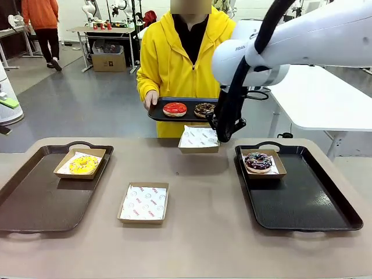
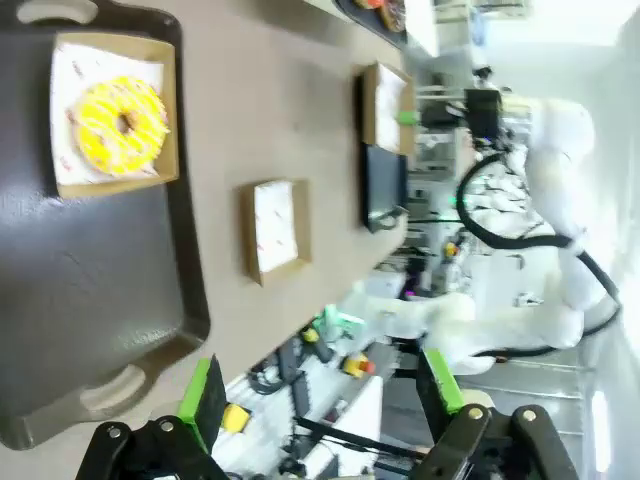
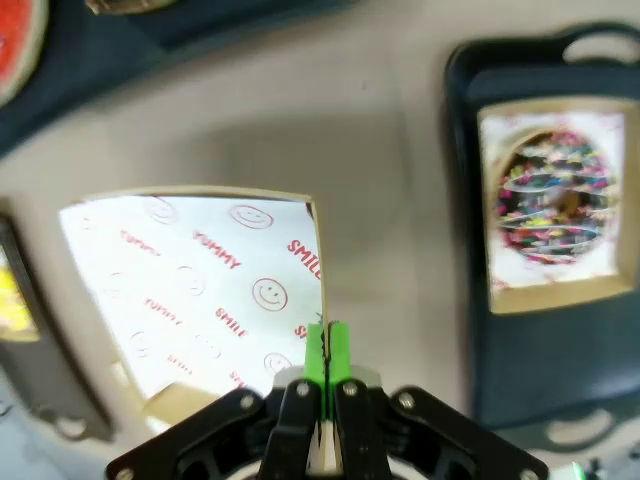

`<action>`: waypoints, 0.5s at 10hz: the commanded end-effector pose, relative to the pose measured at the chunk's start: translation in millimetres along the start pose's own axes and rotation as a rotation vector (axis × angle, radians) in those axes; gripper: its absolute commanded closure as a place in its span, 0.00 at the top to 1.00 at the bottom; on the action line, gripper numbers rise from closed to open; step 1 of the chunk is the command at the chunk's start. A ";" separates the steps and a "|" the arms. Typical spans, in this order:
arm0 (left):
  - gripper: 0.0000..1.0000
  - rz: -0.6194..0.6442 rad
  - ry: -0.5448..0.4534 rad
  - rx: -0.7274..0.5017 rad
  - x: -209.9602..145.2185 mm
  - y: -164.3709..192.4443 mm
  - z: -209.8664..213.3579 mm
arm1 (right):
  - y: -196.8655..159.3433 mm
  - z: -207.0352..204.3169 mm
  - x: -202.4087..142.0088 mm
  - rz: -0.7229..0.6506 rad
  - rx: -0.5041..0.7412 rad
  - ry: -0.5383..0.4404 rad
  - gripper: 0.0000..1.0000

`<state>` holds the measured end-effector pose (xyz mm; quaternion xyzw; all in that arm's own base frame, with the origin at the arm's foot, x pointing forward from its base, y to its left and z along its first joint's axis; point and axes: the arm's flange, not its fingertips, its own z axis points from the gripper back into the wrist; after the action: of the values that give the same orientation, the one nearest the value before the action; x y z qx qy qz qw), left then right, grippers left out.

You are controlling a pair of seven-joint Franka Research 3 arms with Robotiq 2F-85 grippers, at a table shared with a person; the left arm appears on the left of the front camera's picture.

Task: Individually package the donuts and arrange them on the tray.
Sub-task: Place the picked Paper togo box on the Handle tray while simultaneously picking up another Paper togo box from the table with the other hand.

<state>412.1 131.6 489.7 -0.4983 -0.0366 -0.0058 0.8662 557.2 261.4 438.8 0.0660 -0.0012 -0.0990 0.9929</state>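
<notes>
- Right fingers were pinched shut on the far box rim
- Red donut lay just beyond that box, right arm nearer
- Left fingers gaped, well left of it

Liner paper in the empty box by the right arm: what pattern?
The liner paper is white with red smileys and YUMMY/SMILE print; clearest in right wrist view.

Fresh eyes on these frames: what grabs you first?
The person in the yellow hoodie at the far side, holding a dark tray with the red donut and the brown donut. Next, the right arm reaching across the middle, right claw pinched shut on the rim of a paper-lined box at the far edge of the table. The yellow donut and purple donut sit boxed on the left tray and right tray.
</notes>
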 end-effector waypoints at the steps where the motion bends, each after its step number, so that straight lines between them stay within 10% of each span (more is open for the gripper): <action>1: 1.00 0.044 -0.031 -0.118 -6.1 27.3 7.1 | 24.4 2.7 19.5 0.014 -0.052 0.049 0.00; 5: 1.00 0.184 -0.053 -0.192 -8.2 81.9 16.5 | 28.8 -12.5 27.8 0.056 -0.053 0.123 0.00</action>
<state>396.7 186.0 427.3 -0.5660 -0.0126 0.0811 0.8203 583.5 285.4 429.2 0.0496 0.0539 -0.0783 0.9942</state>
